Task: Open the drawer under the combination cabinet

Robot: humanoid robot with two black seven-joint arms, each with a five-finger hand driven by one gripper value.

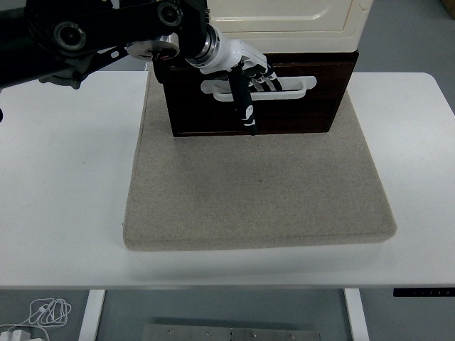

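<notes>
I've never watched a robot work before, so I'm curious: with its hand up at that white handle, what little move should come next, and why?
Probably a gentle pull toward the table's near edge. The left hand has its fingers hooked into the white handle of the dark drawer, which looks barely out from under the cream cabinet. The grey mat ahead leaves room.

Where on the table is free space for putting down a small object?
The grey mat is bare from the drawer front to its near edge. The white table is bare left and right of the mat. It is crowded only at the handle, where the left hand is.
</notes>
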